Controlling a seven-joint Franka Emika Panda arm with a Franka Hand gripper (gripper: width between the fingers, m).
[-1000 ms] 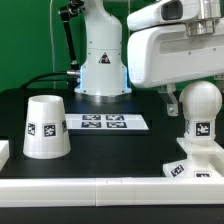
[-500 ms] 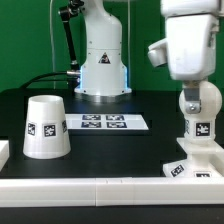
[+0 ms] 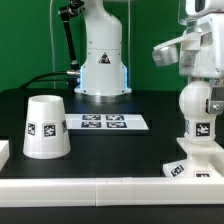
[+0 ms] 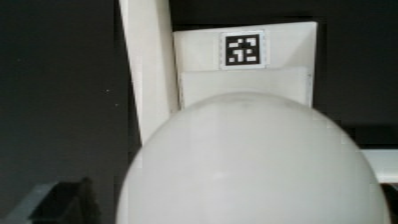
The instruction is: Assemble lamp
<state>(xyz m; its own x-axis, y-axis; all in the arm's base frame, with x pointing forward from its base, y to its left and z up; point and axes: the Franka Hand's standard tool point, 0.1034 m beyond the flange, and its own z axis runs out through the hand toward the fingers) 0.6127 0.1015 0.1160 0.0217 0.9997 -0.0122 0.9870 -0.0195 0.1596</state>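
The round-headed bulb (image 3: 198, 103) stands upright on the flat square base (image 3: 186, 166) at the exterior view's right, its stem tag facing the camera. My gripper (image 3: 199, 93) hangs straight over the bulb's head, with its fingers down beside it. In the wrist view the bulb's head (image 4: 254, 160) fills most of the picture, with the base (image 4: 249, 72) and its tag behind. One dark finger (image 4: 63, 202) stands apart from the bulb; the other is hidden. The jaws look open. The cup-like shade (image 3: 46, 127) stands mouth down at the exterior view's left.
The marker board (image 3: 104, 122) lies mid-table in front of the arm's pedestal (image 3: 100, 62). A white rail (image 3: 100, 186) runs along the table's front edge, next to the base; it also shows in the wrist view (image 4: 151, 50).
My hand has turned about its vertical axis above the bulb and shifted slightly to the exterior view's right. The bulb, base and shade have stayed in place.
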